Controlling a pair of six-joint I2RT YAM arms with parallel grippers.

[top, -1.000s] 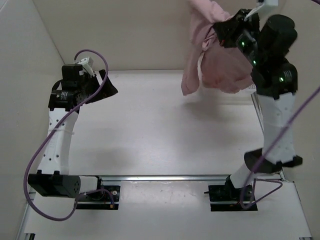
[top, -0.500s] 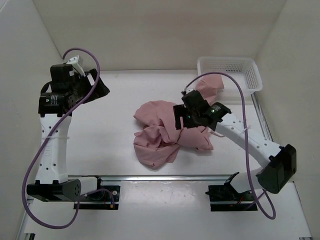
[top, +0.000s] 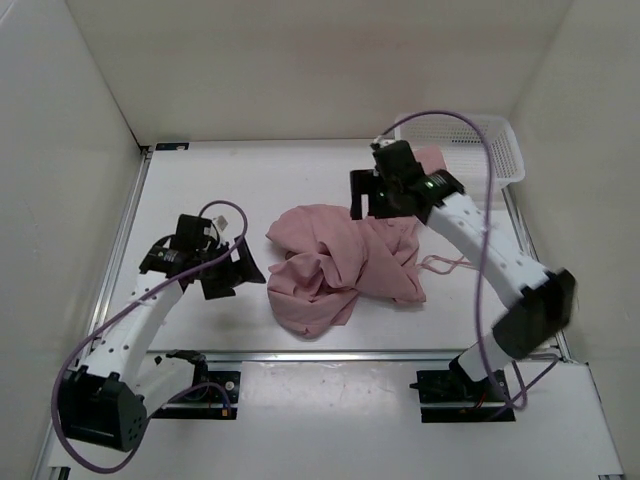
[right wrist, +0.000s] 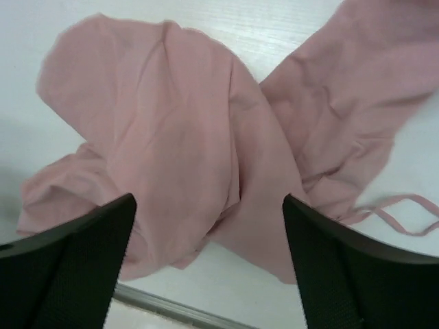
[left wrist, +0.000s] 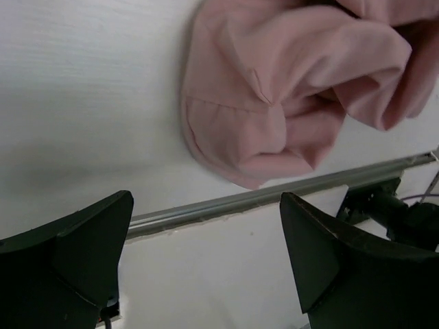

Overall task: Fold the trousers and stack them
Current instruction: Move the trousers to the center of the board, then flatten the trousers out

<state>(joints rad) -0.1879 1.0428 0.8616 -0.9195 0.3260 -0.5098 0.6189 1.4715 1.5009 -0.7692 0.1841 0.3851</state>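
State of trousers (top: 335, 265): dusty-pink, thin soft fabric, unfolded, lying as one crumpled heap to the near-left of the white basket (top: 495, 140). Deep creases and overlapping lobes; individual legs can't be told apart. One strip of fabric runs from the heap up toward the basket's near-left corner. A thin drawstring cord (top: 447, 264) trails loose in a loop off the heap's basket-side edge.

The white table (top: 200, 180) bears crumpled pink trousers (top: 335, 265) and, far right, a white basket (top: 508, 150).
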